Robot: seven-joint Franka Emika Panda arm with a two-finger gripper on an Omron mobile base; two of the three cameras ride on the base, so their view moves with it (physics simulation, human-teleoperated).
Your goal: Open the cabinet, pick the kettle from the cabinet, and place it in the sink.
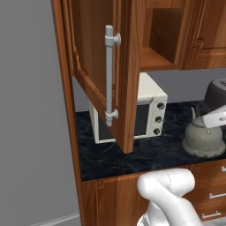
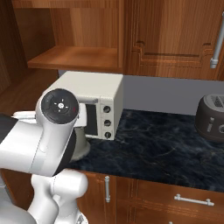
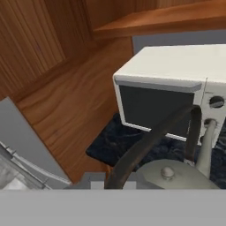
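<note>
Standing open, the cabinet (image 1: 132,75) shows its door (image 1: 95,57) swung outward with the grey bar handle (image 1: 109,75) upright; the shelf (image 2: 74,59) inside is bare wood. Below runs a dark marbled counter (image 2: 162,148) over wooden drawer fronts (image 2: 175,197). A white microwave (image 2: 94,103) sits against the grey back wall (image 2: 166,94), a dark toaster (image 2: 212,116) well to its right. The kettle (image 1: 204,137) is at the counter beside the microwave (contact with the surface cannot be told). The gripper (image 1: 216,118) is closed on its arched dark handle (image 3: 150,141).
</note>
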